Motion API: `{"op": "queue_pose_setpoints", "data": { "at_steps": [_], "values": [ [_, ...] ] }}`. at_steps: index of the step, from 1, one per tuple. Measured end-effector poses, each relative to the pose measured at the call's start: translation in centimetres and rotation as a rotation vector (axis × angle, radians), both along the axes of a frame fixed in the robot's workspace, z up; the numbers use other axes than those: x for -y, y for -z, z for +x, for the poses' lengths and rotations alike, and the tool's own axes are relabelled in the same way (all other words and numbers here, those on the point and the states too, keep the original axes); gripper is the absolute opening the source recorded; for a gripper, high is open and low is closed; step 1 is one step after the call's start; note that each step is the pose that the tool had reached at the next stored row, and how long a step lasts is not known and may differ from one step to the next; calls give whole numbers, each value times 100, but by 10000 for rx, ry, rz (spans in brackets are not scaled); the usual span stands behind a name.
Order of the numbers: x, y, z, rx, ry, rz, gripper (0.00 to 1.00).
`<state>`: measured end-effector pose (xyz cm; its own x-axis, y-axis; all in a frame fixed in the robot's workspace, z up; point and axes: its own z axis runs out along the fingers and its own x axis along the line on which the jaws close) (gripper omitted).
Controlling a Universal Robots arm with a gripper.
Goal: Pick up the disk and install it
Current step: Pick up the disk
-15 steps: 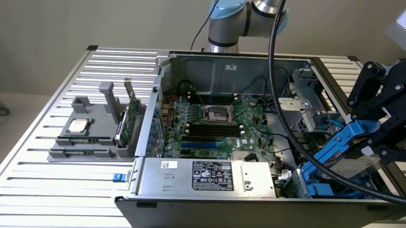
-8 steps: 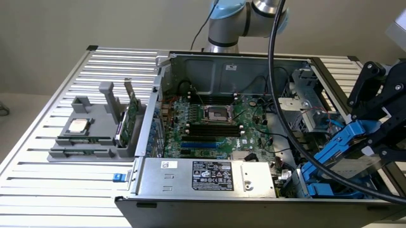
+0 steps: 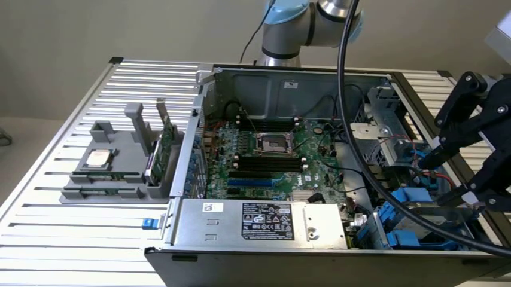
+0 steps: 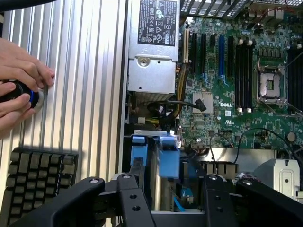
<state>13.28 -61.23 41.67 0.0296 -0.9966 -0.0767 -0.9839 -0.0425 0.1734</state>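
Note:
The disk (image 3: 420,219) stands on edge in the drive bay at the front corner of the open computer case (image 3: 279,78), on the exterior view's right. Its blue carrier (image 4: 169,158) and a grey edge show in the wrist view, just beyond my fingers. My black gripper (image 3: 451,177) hangs right above that bay, open. Its fingers (image 4: 130,194) are spread wide on either side of the carrier, and I cannot make out any contact with it.
A person's hand (image 4: 19,71) rests on a blue-lit knob beside a dark keyboard (image 4: 38,179). The power supply (image 3: 267,221) lies next to the bay, and the motherboard (image 3: 279,155) lies behind it. A grey fixture (image 3: 104,173) holds a silver chip and a green card. A black cable (image 3: 345,107) hangs over the case.

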Motion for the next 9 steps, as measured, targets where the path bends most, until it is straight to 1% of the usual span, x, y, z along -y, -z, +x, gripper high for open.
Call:
{"op": "queue_pose_setpoints", "data": {
  "at_steps": [1,2,3,4,7,8,9],
  "values": [
    [0,0,0,1,2,1,58],
    [0,1,0,1,3,2,58],
    [0,1,0,1,4,2,64],
    [0,1,0,2,6,2,64],
    [0,1,0,2,9,2,81],
    [0,1,0,2,10,1,81],
    [0,1,0,3,10,2,87]
  ]
}}
